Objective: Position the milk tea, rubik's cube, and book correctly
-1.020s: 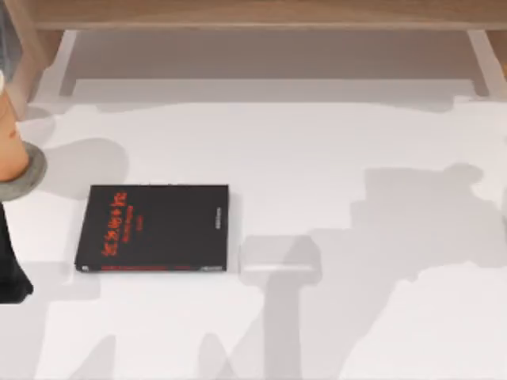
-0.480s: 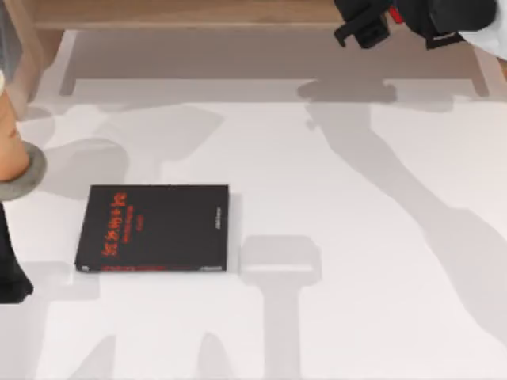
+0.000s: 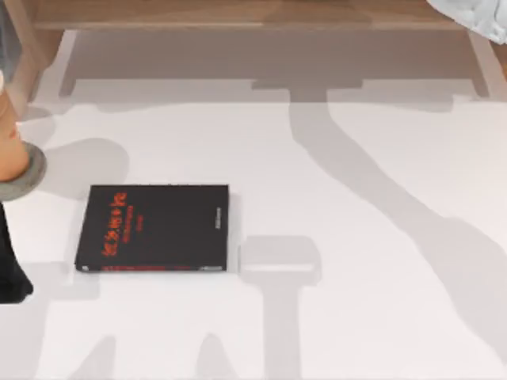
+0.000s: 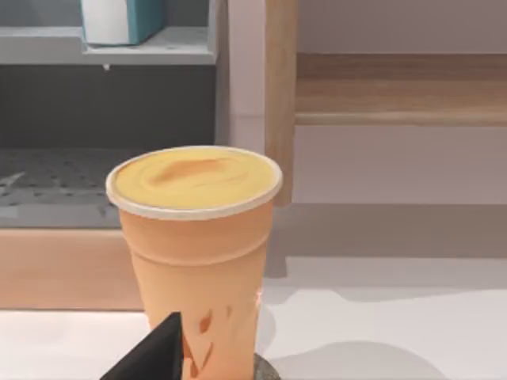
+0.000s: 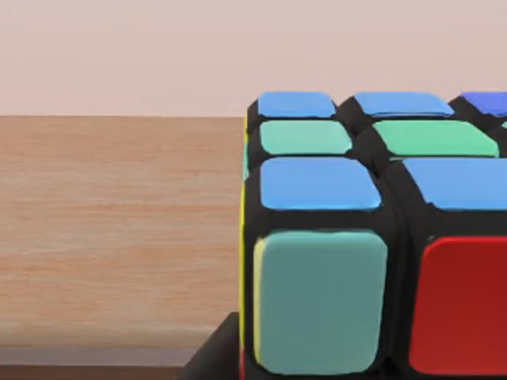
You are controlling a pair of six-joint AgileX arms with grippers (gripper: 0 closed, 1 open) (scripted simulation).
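While the left gripper's dark finger (image 4: pixel 150 356) sits low beside the milk tea (image 4: pixel 198 253), just in front of it, whether that claw is open or grips the cup cannot be told. Cup stands on grey coaster (image 3: pixel 20 178), near black book (image 3: pixel 154 228). Right claw: rubik's cube (image 5: pixel 372 237) close ahead on wooden surface (image 5: pixel 119 229); grip cannot be told.

Black book (image 3: pixel 153 228), lower left of the top view: red lettering runs along the cover near its left edge, with smaller red lines beside it and a small pale mark near its right edge; none of it can be read.
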